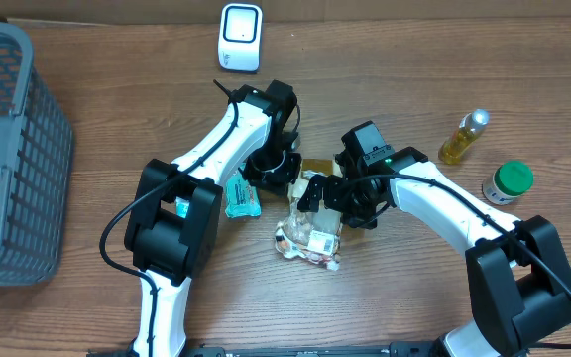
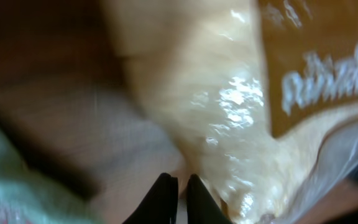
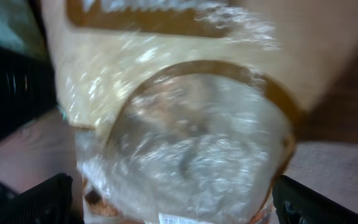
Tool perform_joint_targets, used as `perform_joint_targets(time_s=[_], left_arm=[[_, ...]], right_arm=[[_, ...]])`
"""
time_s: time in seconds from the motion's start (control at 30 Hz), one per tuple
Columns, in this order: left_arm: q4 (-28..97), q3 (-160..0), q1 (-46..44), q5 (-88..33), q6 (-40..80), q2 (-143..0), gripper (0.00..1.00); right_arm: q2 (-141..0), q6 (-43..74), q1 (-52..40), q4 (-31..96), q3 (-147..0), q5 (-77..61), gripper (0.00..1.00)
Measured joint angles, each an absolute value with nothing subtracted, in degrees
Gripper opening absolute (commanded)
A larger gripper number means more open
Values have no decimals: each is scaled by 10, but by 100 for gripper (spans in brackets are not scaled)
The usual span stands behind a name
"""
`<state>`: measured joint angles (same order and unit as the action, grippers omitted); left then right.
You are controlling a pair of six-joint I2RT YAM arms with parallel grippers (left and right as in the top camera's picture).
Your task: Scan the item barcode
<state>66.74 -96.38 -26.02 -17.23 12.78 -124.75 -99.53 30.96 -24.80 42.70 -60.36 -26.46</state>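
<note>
Snack bag (image 1: 310, 236) at the centre of the bench (image 1: 404, 297), between both arms, well apart from the white scanner (image 1: 239, 38) at the far edge | left pincer (image 2: 178, 200) tips almost together, gripping nothing visible, bag just beside | right pincer (image 3: 173, 208) spread wide, bag between its fingers, not clamped

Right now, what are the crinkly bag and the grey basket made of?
The bag looks like thin plastic film, glossy and partly clear: it wrinkles and glints. The basket is probably moulded plastic, matte grey, with lattice walls.
</note>
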Motion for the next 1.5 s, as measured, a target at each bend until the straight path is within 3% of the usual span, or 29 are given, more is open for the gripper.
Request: perform_joint_targets(time_s=[0.17, 0.27, 0.33, 0.4, 0.63, 0.9, 1.2, 1.5], left_arm=[[591, -963, -260, -173, 151, -1247, 20], [560, -963, -260, -175, 165, -1247, 17], [554, -963, -260, -177, 169, -1247, 9], [564, -971, -259, -179, 174, -1248, 4], [700, -1150, -232, -182, 170, -1250, 4], [886, -1278, -193, -166, 163, -1247, 4], [935, -1138, -223, -130, 156, -1248, 4], [966, -1098, -277, -126, 129, -1248, 4]], right_arm=[[-995, 323, -252, 440, -604, -298, 100], [-995, 328, -269, 444, -604, -307, 100], [-995, 330, -287, 443, -604, -314, 100], [-995, 336, -311, 441, -604, -319, 100], [-995, 365, -358, 427, -604, -327, 100], [-952, 360, -318, 428, -637, -293, 100], [-945, 356, -232, 420, -653, -153, 100], [-1002, 314, -171, 410, -653, -131, 100]])
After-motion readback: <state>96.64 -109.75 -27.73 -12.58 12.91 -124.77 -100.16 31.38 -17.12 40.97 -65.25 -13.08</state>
